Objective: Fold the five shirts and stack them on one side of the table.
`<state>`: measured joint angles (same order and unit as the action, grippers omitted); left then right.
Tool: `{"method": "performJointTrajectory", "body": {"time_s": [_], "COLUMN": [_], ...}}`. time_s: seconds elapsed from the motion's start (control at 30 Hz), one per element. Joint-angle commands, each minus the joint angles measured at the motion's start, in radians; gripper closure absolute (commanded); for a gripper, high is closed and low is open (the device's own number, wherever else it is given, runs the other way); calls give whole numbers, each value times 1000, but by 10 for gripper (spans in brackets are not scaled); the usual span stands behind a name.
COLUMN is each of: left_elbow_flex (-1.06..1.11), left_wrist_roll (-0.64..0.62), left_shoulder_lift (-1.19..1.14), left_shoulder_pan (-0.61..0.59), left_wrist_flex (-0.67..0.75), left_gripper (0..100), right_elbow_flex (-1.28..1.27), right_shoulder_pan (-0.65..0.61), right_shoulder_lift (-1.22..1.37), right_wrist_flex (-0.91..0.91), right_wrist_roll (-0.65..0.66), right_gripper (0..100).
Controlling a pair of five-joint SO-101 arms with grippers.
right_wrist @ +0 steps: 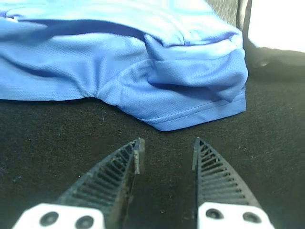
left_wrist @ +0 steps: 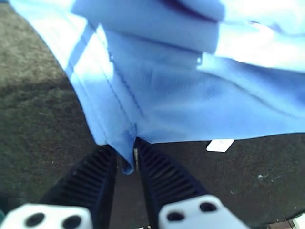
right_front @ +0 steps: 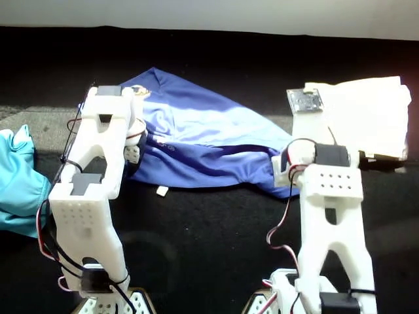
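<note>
- High view: a rumpled blue mesh-knit shirt (right_front: 196, 134) lies spread on the dark cloth-covered tabletop (right_front: 209, 235) between the two arms. It has not been brought to a neat folded shape.
- The left hand (left_wrist: 126, 155) is closed narrow on the blue shirt's stitched edge, with a bit of hem pinched between its black ribbed fingers (left_wrist: 162, 176).
- The right hand (right_wrist: 167, 148) stands part open and empty, low over the tabletop. It is just short of the blue shirt's hemmed corner and does not touch it.
- Beyond the blue shirt on the right arm's side lies a flat, squared cream shirt (right_front: 363, 114). It looks folded and is probably the start of the stack.
- On the blue shirt's other side, past the left arm, a turquoise shirt (right_front: 18, 180) sits in a crumpled heap.
- A small white tag (right_front: 162, 191) lies just beside the blue shirt's near edge.
- Progress looks early: one shirt seems done, the blue one is in hand, and the turquoise one is waiting. Whether more lie under the cream one cannot be told.
</note>
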<state>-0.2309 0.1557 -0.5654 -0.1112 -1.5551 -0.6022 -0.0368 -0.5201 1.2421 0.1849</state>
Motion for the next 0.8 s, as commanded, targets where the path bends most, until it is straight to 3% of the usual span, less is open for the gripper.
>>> {"method": "performJointTrajectory", "body": {"time_s": [0.0,0.17,0.33,0.47,0.77], "left_elbow_flex": [-87,-133,-189,-200,-200], "left_wrist_roll": [-6,-6,3,84,104], "left_shoulder_lift": [10,10,12,10,-1], "left_shoulder_pan": [12,-19,-168,-251,-226], "left_wrist_flex": [-87,-152,-173,-180,-172], "left_gripper": [990,990,990,990,990], "right_elbow_flex": [-200,-271,-147,-96,-97], "right_shoulder_pan": [21,24,62,88,2], "right_shoulder_lift": [-119,-4,162,231,326], "right_wrist_flex": [-176,-297,-303,-274,-277], "right_wrist_roll": [26,20,-25,-37,-43], "right_gripper": [828,828,828,827,827]}}
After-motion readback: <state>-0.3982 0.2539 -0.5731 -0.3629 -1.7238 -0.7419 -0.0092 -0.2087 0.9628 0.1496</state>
